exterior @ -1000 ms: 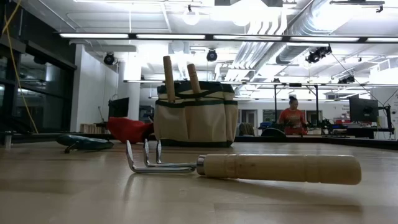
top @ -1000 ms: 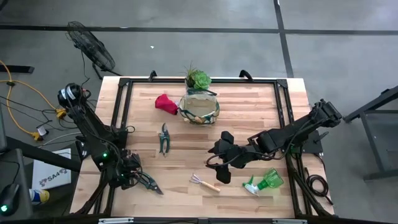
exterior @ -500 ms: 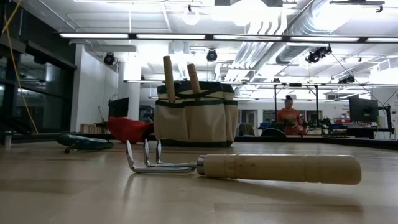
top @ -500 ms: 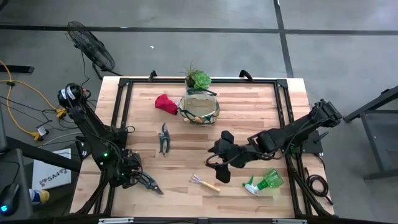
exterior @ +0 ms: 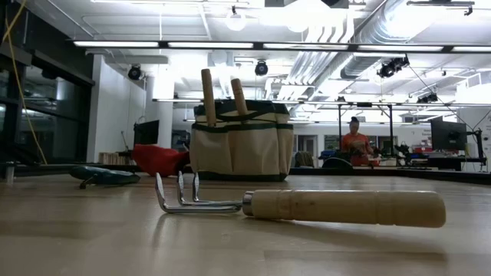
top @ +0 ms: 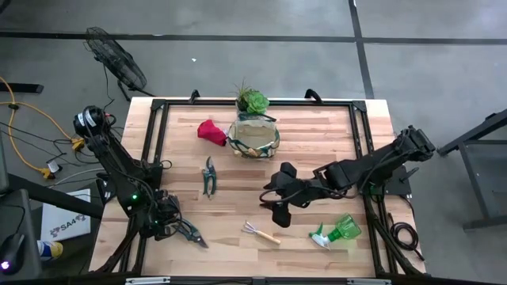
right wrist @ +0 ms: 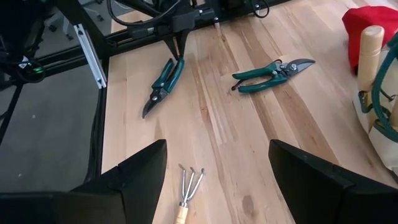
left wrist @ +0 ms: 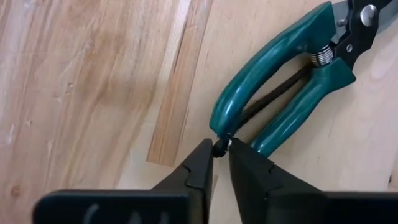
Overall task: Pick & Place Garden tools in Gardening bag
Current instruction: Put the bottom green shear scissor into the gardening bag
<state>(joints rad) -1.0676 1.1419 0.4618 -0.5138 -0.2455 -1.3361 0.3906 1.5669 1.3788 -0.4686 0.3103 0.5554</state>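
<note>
The gardening bag (top: 253,138) stands at the far middle of the table, and two wooden trowel handles (exterior: 208,96) stick up out of it. A red glove (top: 211,131) lies to its left. One pair of teal-handled pruning shears (top: 209,176) lies flat left of centre. A second pair (top: 192,234) lies at the near left, with my left gripper (top: 173,225) shut at its handle end. The hand rake (top: 261,232) and the green spray bottle (top: 337,230) lie near the front. My right gripper (top: 279,194) is wide open and empty, above the table beyond the rake. My left gripper pinches the small dark tip at the free end of the shears' handles (left wrist: 220,147) between its two fingertips. The fingers lie roughly along the shears, coming from the table's left. The shears lie flat on the table with the blades pointing away from the gripper.
A green succulent (top: 252,100) stands behind the bag at the far edge. A black frame (top: 158,142) runs around the tabletop. Bare wood lies between the rake and the bag. A person (exterior: 354,142) shows far off in the room.
My right gripper has gone a little toward the table's far edge, staying wide open. The tools and the bag lie as before.
</note>
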